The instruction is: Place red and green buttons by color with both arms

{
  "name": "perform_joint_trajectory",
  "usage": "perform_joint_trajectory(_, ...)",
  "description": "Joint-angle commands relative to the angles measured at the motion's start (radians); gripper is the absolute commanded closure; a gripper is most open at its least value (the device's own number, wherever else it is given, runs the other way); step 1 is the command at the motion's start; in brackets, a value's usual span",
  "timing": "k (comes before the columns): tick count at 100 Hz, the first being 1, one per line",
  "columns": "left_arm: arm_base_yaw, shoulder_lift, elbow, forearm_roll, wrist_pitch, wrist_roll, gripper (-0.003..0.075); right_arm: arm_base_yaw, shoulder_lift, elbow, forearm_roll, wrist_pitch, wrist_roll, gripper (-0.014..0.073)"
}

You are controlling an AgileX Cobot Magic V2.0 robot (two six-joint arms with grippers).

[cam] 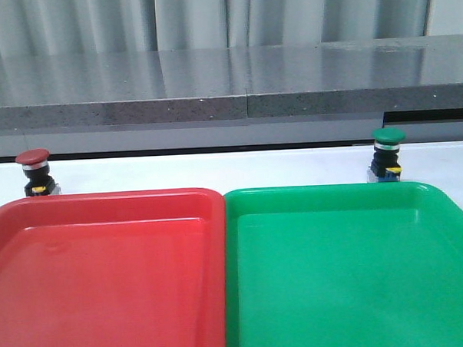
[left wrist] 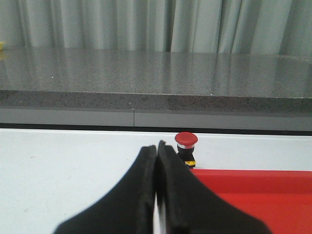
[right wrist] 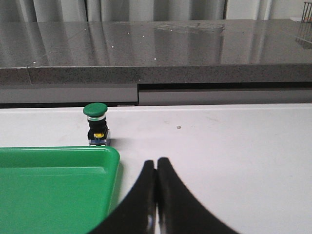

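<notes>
Both claws are sitting closed and empty: left gripper [left wrist: 157,148] facing the red button [left wrist: 186,140], right gripper [right wrist: 156,164] the green button [right wrist: 95,109]; advancing unopened risks toppling them.

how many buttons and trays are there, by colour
red button: 1
green button: 1
red tray: 1
green tray: 1
total: 4

You have a red tray [cam: 105,263] on the white surface [cam: 216,170], with a green tray [cam: 351,268] touching its right edge. Behind the red tray runs a grey stone ledge [cam: 228,85], pale curtains [cam: 209,17] beyond it.
</notes>
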State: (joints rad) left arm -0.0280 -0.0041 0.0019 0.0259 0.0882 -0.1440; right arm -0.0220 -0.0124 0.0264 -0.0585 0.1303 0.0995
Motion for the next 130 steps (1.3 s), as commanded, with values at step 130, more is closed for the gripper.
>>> perform_joint_trajectory(130,0.0,0.757,-0.621,-0.026,0.128,0.003,0.0739,-0.005,-0.015,-0.018,-0.005,-0.087,-0.007,0.0657)
